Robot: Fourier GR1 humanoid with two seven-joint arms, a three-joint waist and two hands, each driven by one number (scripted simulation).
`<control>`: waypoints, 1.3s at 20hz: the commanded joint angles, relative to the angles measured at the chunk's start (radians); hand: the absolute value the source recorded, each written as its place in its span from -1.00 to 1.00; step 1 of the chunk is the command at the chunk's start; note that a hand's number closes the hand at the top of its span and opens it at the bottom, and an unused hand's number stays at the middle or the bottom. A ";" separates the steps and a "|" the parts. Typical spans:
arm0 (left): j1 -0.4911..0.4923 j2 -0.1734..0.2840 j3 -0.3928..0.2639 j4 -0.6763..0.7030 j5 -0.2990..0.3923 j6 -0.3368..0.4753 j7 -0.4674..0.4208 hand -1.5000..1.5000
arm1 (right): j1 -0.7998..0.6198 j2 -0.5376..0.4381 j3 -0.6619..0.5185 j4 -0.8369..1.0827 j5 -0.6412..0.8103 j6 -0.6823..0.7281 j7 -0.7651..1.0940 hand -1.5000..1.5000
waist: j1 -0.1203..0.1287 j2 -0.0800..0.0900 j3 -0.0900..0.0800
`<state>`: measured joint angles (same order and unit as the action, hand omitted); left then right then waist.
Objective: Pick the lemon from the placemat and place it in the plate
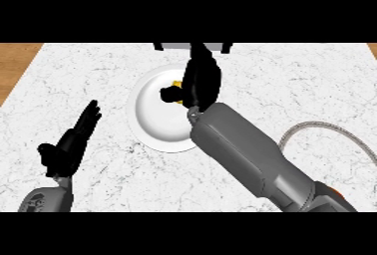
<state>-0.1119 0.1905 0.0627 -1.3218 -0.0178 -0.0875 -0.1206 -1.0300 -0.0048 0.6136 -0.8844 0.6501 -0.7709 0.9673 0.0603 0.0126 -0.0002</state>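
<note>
A marble counter (309,84) fills the view. The white plate (158,122) sits at centre. Above it, toward one o'clock, the right hand (200,79) curls round the lemon (177,83). At eight o'clock, the left hand (74,137) rests, fingers straight.

White marble counter (309,84); wood floor (15,60) at left; rim of a round placemat at right

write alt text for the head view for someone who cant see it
The robot's right hand is curled round a yellow lemon above a white plate on a marble counter. Its left hand rests open at the lower left.
</note>
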 commanded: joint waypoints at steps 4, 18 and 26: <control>0.033 0.014 0.021 -0.031 0.016 -0.004 0.015 0.00 | 0.104 0.004 -0.070 -0.089 -0.049 -0.335 -0.078 -1.00 | -0.031 -0.008 0.002; 0.057 -0.001 0.038 0.027 -0.010 0.018 -0.054 0.00 | 0.711 -0.266 -0.127 -0.662 -0.480 -0.173 -0.687 -1.00 | -0.063 -0.010 0.001; 0.035 0.027 0.059 -0.005 0.004 -0.012 -0.006 0.00 | 0.922 -0.293 -0.218 -0.668 -0.628 0.022 -1.015 -1.00 | -0.062 -0.012 0.001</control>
<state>-0.0608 0.1962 0.0996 -1.3631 -0.0158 -0.0802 -0.1014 -0.2064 -0.2899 0.4387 -1.5596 0.0969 -0.8301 0.1228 -0.0016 0.0004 0.0009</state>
